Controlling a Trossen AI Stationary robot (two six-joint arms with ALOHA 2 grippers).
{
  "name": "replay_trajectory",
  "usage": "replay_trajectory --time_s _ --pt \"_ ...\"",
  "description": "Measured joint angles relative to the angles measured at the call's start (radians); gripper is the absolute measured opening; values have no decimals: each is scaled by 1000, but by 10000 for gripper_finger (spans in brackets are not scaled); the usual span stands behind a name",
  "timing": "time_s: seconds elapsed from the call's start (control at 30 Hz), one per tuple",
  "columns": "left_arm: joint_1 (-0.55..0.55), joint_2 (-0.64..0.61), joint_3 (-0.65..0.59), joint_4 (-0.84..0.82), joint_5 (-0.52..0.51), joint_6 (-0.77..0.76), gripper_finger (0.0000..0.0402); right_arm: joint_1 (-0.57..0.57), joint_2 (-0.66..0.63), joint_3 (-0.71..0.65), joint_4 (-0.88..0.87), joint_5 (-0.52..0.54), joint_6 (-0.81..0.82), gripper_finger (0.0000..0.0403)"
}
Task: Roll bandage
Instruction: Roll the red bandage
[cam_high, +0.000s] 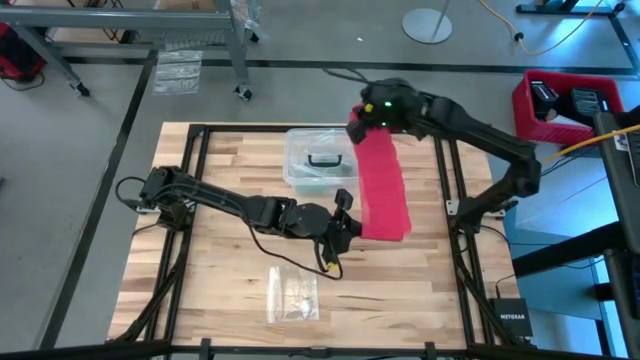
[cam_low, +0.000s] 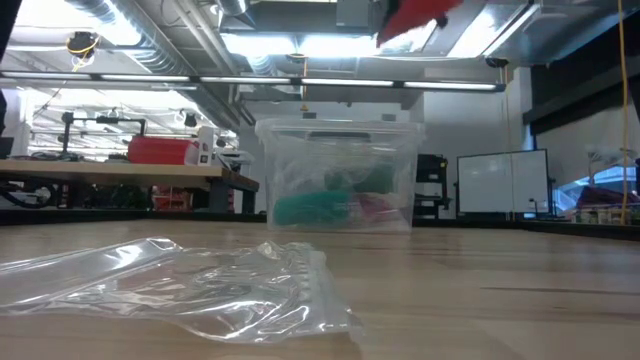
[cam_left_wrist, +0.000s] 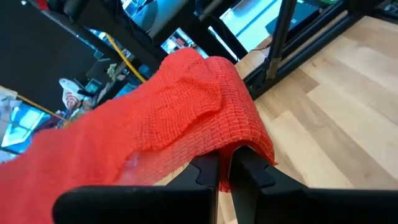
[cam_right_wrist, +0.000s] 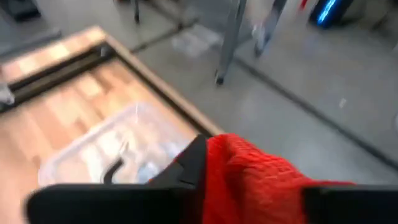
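Observation:
The red bandage hangs as a broad band in the air between my two grippers, over the right half of the table. My left gripper is shut on its near end, and the cloth drapes over the fingertips. My right gripper has the far end, high above the clear box; bunched red cloth fills the gap between its fingers. In the low view only a red scrap shows at the top edge. My left gripper pinches the bandage's near end between its two fingers, reaching in almost level from the table's left. The cloth folds over the fingertips in several bunched layers and is clear of the table. My right gripper holds the bandage's far end between its two fingers, bunched up. The fingers slant downward from the far right. From that end the band runs down toward my left gripper, lifted clear.
A clear plastic box with a black handle stands at the far middle of the table, with green and red things inside. A small clear plastic bag lies near the front edge. A red crate sits off the table at the right.

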Motion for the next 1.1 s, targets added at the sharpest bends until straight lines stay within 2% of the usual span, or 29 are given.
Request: replay_trajectory --time_s 0.07,0.23,0.37,0.43,0.53,0.73,0.9,1.1 --pt "8 0 0 0 0 -15 11 -12 29 0 -34 -75 22 115" --pt "27 0 0 -2 2 -50 10 -37 55 0 -75 -366 83 196" --pt "47 -2 0 -14 1 -89 10 -66 52 19 -105 -541 128 235" --pt "56 -2 0 -18 1 -126 10 -71 50 47 -143 -577 183 245" --pt "69 -2 1 -16 1 -161 10 -89 47 79 -195 -529 251 247" --pt "86 -4 -9 2 20 -247 10 -102 54 77 -244 -226 301 238" --pt "92 -5 -117 106 79 -391 10 -100 80 77 -263 -279 298 237" --pt "78 -5 -253 275 80 -722 10 -100 118 77 -327 -314 309 237"
